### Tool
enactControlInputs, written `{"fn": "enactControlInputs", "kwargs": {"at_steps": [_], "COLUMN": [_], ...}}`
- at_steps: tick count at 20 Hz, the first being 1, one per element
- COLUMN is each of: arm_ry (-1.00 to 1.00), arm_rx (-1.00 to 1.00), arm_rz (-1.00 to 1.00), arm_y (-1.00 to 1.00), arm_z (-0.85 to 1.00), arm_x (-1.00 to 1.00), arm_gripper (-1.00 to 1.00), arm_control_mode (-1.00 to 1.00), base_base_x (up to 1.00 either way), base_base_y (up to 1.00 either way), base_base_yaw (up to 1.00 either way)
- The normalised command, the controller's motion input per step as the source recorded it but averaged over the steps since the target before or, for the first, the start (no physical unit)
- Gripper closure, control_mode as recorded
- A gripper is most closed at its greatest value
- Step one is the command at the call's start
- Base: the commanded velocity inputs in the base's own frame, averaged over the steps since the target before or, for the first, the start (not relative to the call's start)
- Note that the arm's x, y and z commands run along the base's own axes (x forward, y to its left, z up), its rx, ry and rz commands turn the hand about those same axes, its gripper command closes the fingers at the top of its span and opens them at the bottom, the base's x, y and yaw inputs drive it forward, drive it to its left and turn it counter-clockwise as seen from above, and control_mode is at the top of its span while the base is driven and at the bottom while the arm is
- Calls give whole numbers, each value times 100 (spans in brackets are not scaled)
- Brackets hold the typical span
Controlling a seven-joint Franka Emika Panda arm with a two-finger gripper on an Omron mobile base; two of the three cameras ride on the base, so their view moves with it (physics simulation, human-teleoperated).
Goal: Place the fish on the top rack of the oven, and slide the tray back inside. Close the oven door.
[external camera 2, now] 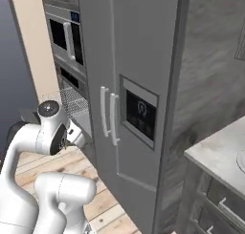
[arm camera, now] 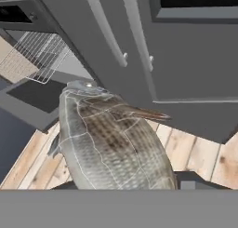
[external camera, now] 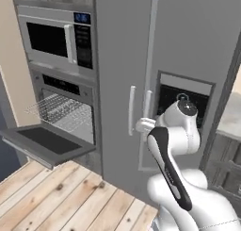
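Note:
My gripper [arm camera: 122, 185] is shut on the fish [arm camera: 109, 138], a grey-brown scaled body that rises between the fingers in the hand view. The hand [external camera: 144, 126] hangs in front of the fridge doors, to the right of the oven [external camera: 60, 85]. The oven door [external camera: 46, 143] lies folded down and open. The top rack [external camera: 61, 109], a silver wire grid, is pulled out over the door. In the hand view the rack [arm camera: 39, 55] and the door [arm camera: 32, 95] lie up and to the left of the fish. From the right base view, the hand [external camera 2: 76, 135] is just below the rack [external camera 2: 72, 102].
A microwave [external camera: 52, 37] with a blue clock sits above the oven. The tall grey fridge [external camera: 141, 74] with two white handles and a dispenser panel [external camera: 182, 97] stands right behind the hand. A counter [external camera 2: 220, 154] is at the right. Wooden floor [external camera: 56, 197] spreads below.

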Motion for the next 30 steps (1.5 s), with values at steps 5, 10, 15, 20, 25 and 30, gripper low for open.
{"fn": "enactControlInputs", "kwargs": {"at_steps": [5, 10, 15, 20, 25, 30], "arm_ry": [0, 0, 0, 0, 0, 8], "arm_rx": [0, 0, 0, 0, 0, -4], "arm_rz": [0, 0, 0, 0, 0, 3], "arm_y": [0, 0, 0, 0, 0, 17], "arm_z": [0, 0, 0, 0, 0, -16], "arm_x": [0, 0, 0, 0, 0, 40], "arm_gripper": [100, 100, 100, 100, 100, 100], "arm_control_mode": [100, 100, 100, 100, 100, -100], "base_base_x": [72, 69, 61, 56, 60, 12], "base_base_y": [51, 52, 41, 35, 2, 0], "base_base_yaw": [24, 21, 19, 15, 10, 1]}}
